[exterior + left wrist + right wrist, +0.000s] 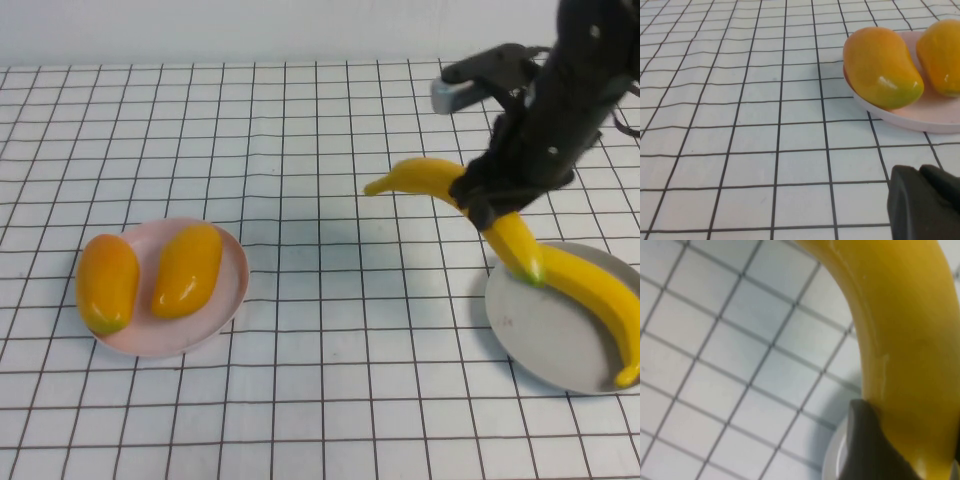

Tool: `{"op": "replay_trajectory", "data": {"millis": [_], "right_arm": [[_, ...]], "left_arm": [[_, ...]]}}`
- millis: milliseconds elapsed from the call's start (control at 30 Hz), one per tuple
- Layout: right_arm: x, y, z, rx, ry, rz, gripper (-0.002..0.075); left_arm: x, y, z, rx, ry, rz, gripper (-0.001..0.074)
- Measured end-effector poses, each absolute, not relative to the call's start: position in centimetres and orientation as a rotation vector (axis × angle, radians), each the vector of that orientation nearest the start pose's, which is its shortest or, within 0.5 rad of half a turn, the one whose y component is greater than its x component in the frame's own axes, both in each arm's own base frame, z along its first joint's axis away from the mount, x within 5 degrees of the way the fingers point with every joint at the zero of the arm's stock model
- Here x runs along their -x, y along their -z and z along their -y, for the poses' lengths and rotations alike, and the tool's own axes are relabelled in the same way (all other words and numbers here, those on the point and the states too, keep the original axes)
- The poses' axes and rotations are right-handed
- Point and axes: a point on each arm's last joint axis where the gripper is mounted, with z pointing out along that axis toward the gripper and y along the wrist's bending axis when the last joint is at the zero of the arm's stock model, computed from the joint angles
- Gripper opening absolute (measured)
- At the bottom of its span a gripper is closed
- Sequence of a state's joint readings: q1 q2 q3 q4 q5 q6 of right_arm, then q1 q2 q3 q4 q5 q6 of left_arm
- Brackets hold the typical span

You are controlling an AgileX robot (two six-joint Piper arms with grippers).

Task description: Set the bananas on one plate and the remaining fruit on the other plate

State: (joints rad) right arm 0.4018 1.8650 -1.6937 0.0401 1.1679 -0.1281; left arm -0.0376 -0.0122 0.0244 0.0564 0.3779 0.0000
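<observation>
- The right gripper [497,205] is closed around 1 banana [440,178], holding it in the air above the far edge of the grey plate [545,335], at the table's right side.
- A 2nd banana [600,300] lies on that plate.
- 2 mango-like fruits [187,270] sit side by side on the pink plate [228,300], at the left.
- The left gripper [925,205] hovers low near the pink plate; it is closed and empty.
</observation>
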Motion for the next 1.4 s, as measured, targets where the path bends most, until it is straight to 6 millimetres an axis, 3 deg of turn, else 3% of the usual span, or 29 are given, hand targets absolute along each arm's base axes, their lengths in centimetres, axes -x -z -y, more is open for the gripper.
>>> {"op": "replay_trajectory", "data": {"millis": [100,200,333,600,833,967,1100,1167,1233,1400], "right_arm": [[-33.2,-28.7,-14.0,0.623,-0.069,-2.747,0.0298],[-30.3,-26.4,-12.2,0.612,0.013,-2.767,0.0298],[-28.6,-23.6,-10.8,0.654,0.138,-2.798,0.0298],[-30.2,-20.7,-8.7,0.477,0.148,-2.837,0.0302],[-30.4,-19.8,-7.3,0.421,0.180,-2.917,0.0470],[-29.6,-21.6,-7.1,0.399,0.161,-2.880,0.0403],[-27.0,-26.8,-7.0,0.303,-0.007,-2.660,0.0216],[-24.8,-29.2,-6.8,0.278,-0.091,-2.543,0.0102],[-21.9,-31.4,-6.4,0.271,-0.166,-2.425,0.0035],[-14.4,-34.1,-4.7,0.243,-0.277,-2.141,-0.0008]], "left_arm": [[-5.2,-17.2,0.0,-0.070,-0.030,-1.872,-0.0004],[-5.2,-17.2,0.0,-0.070,-0.030,-1.872,-0.0004],[-5.2,-17.2,0.0,-0.070,-0.030,-1.872,-0.0004],[-5.2,-17.2,0.0,-0.070,-0.030,-1.872,-0.0004],[-5.2,-17.2,0.0,-0.070,-0.030,-1.872,-0.0004],[-5.2,-17.2,0.0,-0.070,-0.030,-1.872,-0.0004],[-5.2,-17.2,0.0,-0.070,-0.030,-1.872,-0.0004],[-5.2,-17.2,0.0,-0.070,-0.030,-1.872,-0.0004],[-5.2,-17.2,0.0,-0.070,-0.030,-1.872,-0.0004],[-5.2,-17.2,0.0,-0.070,-0.030,-1.872,-0.0004]]}}
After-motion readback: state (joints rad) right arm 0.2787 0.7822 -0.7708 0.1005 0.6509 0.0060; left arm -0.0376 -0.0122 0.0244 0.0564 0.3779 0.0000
